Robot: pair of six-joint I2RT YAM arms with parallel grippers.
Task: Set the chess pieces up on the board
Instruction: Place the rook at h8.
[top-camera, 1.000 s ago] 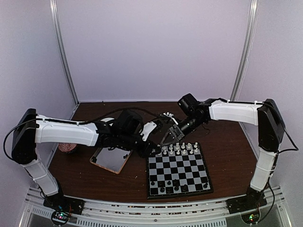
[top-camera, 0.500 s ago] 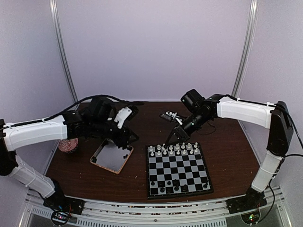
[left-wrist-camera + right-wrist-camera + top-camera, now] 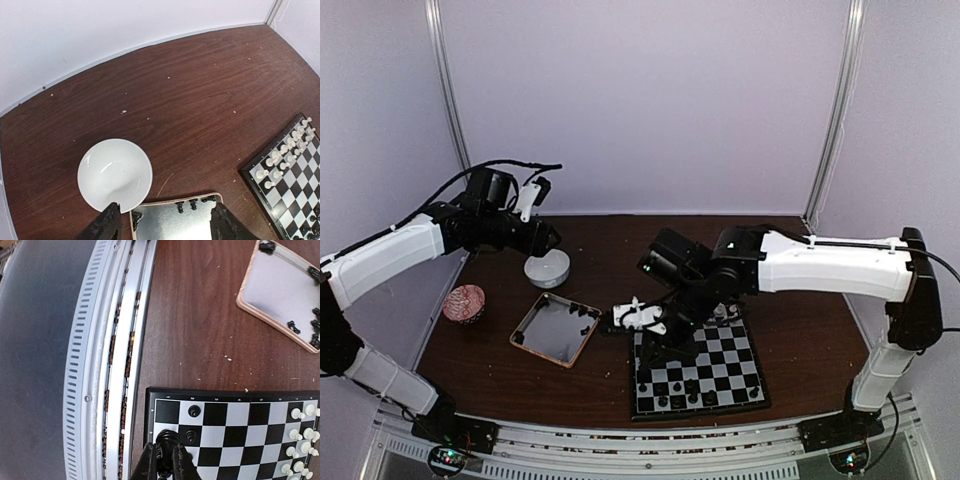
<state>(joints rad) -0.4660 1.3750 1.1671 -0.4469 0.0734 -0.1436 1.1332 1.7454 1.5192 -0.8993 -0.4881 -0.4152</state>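
On the dark brown wood-grain table (image 3: pixel 790 290), bounded at its near side by a ribbed aluminium rail (image 3: pixel 107 365), we list the following, largest first.

1. The board (image 3: pixel 705 365): flat, square, black and pale-grey checks inside a thin black border. In the overhead view the right arm covers its far left corner. Both wrist views cut it off at the frame edge.
2. Tray (image 3: pixel 552 330): shallow, square with rounded corners, a dull metallic floor and a light wooden rim, lying left of the board and apart from it.
3. Bowl (image 3: pixel 547 268): round, glossy white, beyond the tray.
4. Round pinkish object (image 3: pixel 465 303) at the table's left; we cannot make out what it is.
5. Left gripper (image 3: pixel 165 212): black fingers spread wide with nothing between them, hanging above the bowl and the tray's far rim.
6. Right gripper (image 3: pixel 165 455): jaws pinched almost together on a black piece (image 3: pixel 168 436), over the board's rank nearest the rail. We cannot tell its type, or whether it touches the square.
7. Chess pieces: white pieces (image 3: pixel 273 161) in two rows on the board's far side, black ones (image 3: pixel 194 411) on the rail-side rank, and further black ones (image 3: pixel 192 204) along the tray's rim.
8. Pale crumbs (image 3: pixel 228 358) scattered on the wood.
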